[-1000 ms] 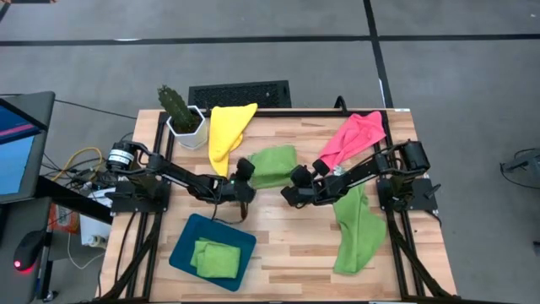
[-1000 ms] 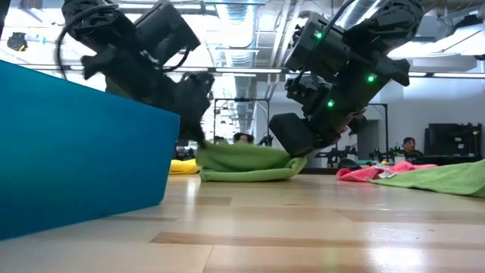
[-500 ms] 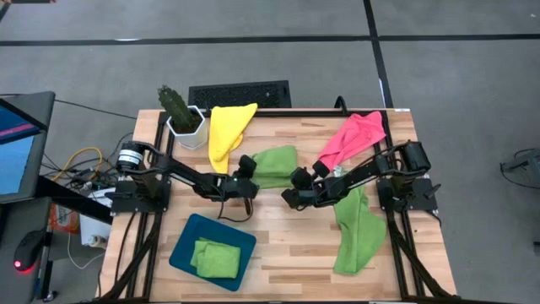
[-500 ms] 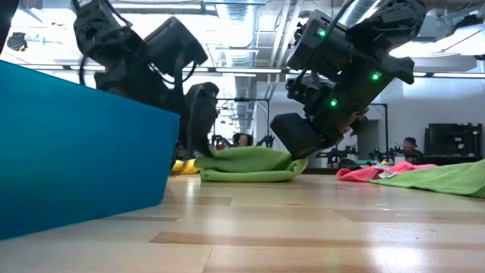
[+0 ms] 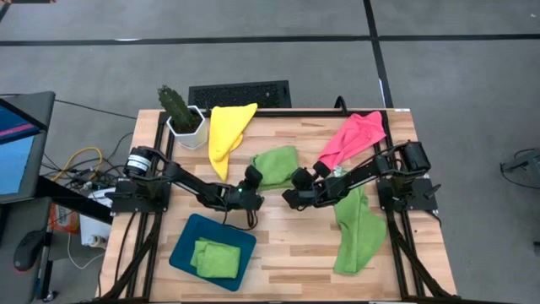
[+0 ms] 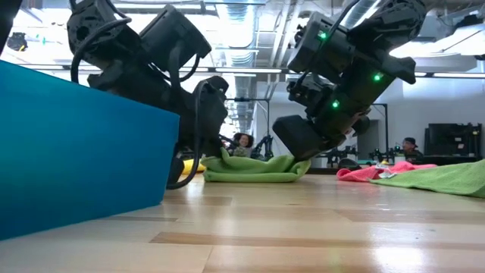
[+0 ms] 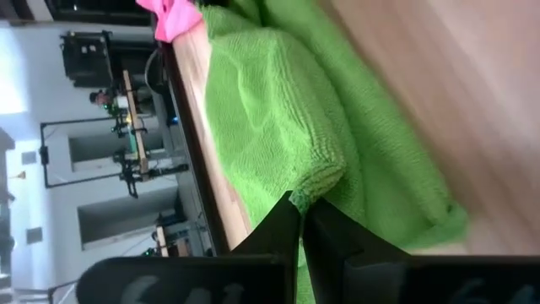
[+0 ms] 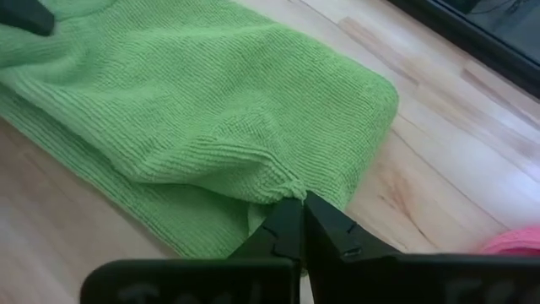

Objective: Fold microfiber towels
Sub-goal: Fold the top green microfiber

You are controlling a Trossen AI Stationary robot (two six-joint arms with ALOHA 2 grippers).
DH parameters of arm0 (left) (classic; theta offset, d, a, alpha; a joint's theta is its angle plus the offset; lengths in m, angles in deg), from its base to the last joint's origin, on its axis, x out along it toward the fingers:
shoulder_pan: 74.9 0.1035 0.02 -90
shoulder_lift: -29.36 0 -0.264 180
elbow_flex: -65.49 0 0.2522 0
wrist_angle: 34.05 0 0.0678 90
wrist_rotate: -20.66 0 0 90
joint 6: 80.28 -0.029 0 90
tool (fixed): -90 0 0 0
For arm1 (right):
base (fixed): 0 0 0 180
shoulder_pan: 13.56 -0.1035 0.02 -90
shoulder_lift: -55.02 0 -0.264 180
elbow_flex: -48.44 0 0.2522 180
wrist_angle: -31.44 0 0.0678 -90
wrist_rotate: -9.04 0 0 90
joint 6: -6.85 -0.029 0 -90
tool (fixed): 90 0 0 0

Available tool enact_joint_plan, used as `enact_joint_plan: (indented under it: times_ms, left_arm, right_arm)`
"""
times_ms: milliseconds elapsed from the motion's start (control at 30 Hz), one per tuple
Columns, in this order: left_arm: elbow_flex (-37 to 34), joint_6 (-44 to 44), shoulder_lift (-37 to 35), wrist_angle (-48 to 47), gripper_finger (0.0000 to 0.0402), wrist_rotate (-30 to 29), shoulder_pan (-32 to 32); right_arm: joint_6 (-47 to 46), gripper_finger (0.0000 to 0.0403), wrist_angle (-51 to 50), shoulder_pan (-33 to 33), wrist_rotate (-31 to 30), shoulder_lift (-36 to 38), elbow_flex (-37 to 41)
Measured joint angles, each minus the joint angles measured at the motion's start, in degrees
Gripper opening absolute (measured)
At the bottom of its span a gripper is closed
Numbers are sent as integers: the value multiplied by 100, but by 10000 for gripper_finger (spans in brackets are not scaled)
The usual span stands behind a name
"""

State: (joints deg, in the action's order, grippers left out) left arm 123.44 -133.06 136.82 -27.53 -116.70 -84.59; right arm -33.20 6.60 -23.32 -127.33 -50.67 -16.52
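While a folded green towel (image 5: 274, 165) lies at the middle of the desk (image 5: 295, 245), toward its far edge, both hands pinch it from opposite sides. The left hand (image 5: 251, 184) grips the towel's near left corner, its fingers (image 7: 291, 228) pressed together on a fold of cloth, as the left wrist view shows. The right hand (image 5: 295, 184) holds the near right corner the same way, fingers (image 8: 291, 224) closed tight on the nap. Just left of the towel a yellow towel (image 5: 226, 131) hangs over the desk's far edge, with a potted cactus (image 5: 180, 115) at the far left corner beside it. To the right a pink towel (image 5: 354, 135) lies crumpled near the far right corner, partly under the right arm, and a long green towel (image 5: 356, 228) stretches from there toward the near edge. At the near left sits a teal tray (image 5: 184, 253) holding another folded green towel (image 5: 215, 257). In the low view the tray's wall fills the left foreground and hides part of the left arm.
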Motion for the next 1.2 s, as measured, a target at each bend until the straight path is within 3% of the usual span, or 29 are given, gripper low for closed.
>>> enact_joint_plan:
  times_ms: [133,300,400,533,633,800,1000,1200]
  left_arm:
    - [65,199,-109,-639,3,351,-34]
    - [424,1168,-437,-1820,3,1681,85]
    - [521,1381,-634,-1940,4,2325,278]
    - [508,1390,-608,-2042,15,2409,465]
    - [512,1458,-608,-2107,36,2882,527]
    - [510,1324,-610,-2110,79,2800,504]
    - [513,927,-614,-2072,112,1704,504]
    - [513,768,-614,-2143,90,2092,493]
  right_arm:
    - [-1,30,-108,-19,3,0,0]
    - [-2,31,-216,-78,11,-2,0]
    - [-2,31,-225,-78,12,-2,0]
    - [-10,31,-226,-76,97,-2,0]
    - [-17,31,-235,-79,147,-2,0]
    - [-13,31,-255,-74,149,-4,0]
    - [-12,31,-265,-74,254,-4,0]
    - [-7,31,-310,-76,283,-4,0]
